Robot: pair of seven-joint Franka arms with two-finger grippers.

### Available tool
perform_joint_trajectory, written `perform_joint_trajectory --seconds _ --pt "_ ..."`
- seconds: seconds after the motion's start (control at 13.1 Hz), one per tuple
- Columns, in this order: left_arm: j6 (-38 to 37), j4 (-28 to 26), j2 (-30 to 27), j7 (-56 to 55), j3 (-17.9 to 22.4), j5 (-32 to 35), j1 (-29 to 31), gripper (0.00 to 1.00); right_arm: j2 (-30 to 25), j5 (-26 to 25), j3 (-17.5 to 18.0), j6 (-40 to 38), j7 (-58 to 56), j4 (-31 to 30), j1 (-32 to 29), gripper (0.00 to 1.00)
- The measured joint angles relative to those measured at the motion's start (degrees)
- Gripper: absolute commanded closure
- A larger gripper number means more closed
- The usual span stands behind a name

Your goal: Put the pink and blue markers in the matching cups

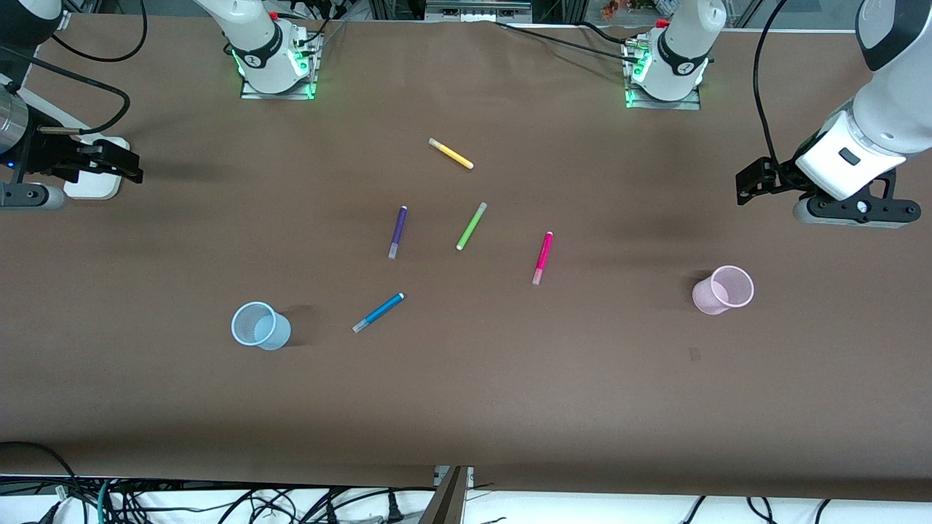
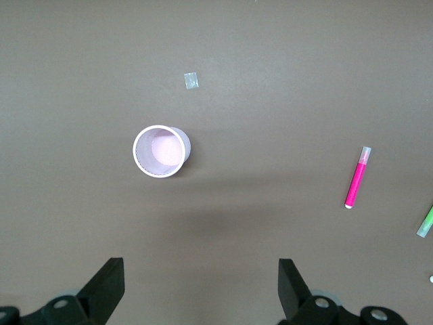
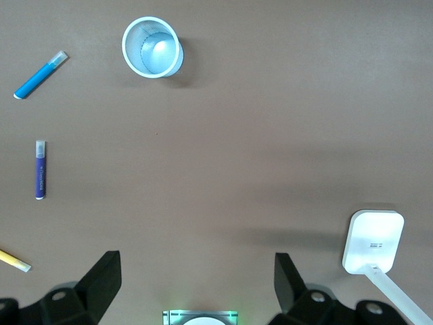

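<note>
The pink marker (image 1: 542, 257) (image 2: 357, 177) lies flat near the table's middle. The blue marker (image 1: 378, 312) (image 3: 39, 75) lies nearer the front camera, toward the right arm's end. The pale blue cup (image 1: 260, 326) (image 3: 151, 47) stands upright beside the blue marker. Toward the left arm's end, the pale pink cup (image 1: 722, 290) (image 2: 161, 151) stands upright. My left gripper (image 1: 753, 182) (image 2: 201, 284) hangs open and empty over bare table at its end. My right gripper (image 1: 116, 166) (image 3: 197, 281) hangs open and empty over its end.
A purple marker (image 1: 397, 231) (image 3: 40, 170), a green marker (image 1: 471, 226) and a yellow marker (image 1: 451, 153) lie among the task markers. A white block (image 1: 91, 185) (image 3: 373, 241) sits under the right arm. A small tape scrap (image 2: 191, 81) lies near the pink cup.
</note>
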Motion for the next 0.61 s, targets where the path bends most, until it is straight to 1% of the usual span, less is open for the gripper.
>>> perform_joint_trajectory --seconds 0.46,0.61 --pt "0.00 0.04 0.17 0.00 -0.09 0.00 -0.02 0.00 0.77 0.00 0.00 0.07 0.00 0.61 -0.01 0.00" --pt "0.01 0.02 1.34 -0.18 -0.73 0.00 -0.16 0.00 1.12 0.00 0.00 0.15 0.15 1.16 -0.01 0.00"
